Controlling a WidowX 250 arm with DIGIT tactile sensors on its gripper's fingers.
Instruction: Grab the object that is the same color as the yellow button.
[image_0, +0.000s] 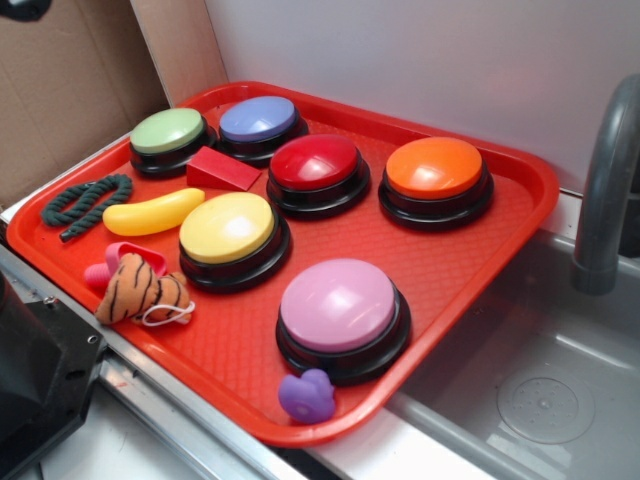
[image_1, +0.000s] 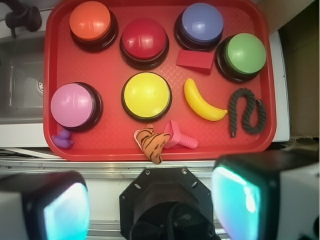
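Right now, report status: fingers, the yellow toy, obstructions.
Fingers open, empty, off the tray. Yellow banana lying flat between yellow button and dark rope. Red wedge close by; top access clear.

Bright, even light w/ glare on domes; wrist view's foreground blurred.

tray (image_0: 520, 200) | six buttons | banana (image_0: 152, 212) | rope (image_0: 85, 203) | block (image_0: 222, 169)

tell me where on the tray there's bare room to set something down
Bare tray floor between the orange button, pink button and the tray's sink-side rim. Crowded around the yellow banana: rope, red wedge, yellow button close by.
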